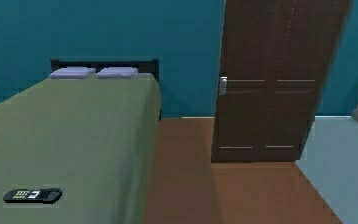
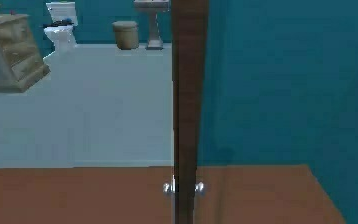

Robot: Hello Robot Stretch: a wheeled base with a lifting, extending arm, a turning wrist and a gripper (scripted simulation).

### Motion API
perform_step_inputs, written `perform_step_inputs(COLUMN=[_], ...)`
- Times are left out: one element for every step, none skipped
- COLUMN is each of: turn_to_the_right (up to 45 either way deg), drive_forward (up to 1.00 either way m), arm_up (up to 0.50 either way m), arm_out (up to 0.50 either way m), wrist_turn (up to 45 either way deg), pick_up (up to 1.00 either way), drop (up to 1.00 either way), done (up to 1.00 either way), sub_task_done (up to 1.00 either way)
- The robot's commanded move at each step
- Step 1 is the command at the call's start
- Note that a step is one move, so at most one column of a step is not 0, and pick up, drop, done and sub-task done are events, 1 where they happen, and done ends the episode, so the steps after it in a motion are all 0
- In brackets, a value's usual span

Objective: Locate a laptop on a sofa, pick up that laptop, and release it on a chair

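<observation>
A bed (image 1: pixel 67 130) with an olive-green cover takes up the forward view's left half. Two pale lilac pillows (image 1: pixel 95 72) lie at its dark headboard (image 1: pixel 152 65). A small dark remote-like thing with light buttons (image 1: pixel 33 194) rests on the cover near the bottom left corner.
A dark brown door (image 1: pixel 272 80) stands open ahead on the right, and its edge (image 2: pixel 190 100) with knobs (image 2: pixel 170 187) runs up the arm side view's middle. Left of that edge lies a pale-floored bathroom with a toilet (image 2: pixel 60 30), a bin (image 2: pixel 125 35), a pedestal sink (image 2: pixel 153 25) and a wooden dresser (image 2: pixel 12 55). The walls are teal (image 2: pixel 287 80), and brown floor (image 1: pixel 217 190) runs beside the bed.
</observation>
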Motion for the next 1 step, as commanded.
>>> perform_step_inputs(turn_to_the_right=[45.0], drive_forward=[0.00], arm_up=[0.00], arm_out=[0.00], wrist_turn=[0.0], pick_up=[0.00], drop=[0.00], done=[0.00], sub_task_done=[0.00])
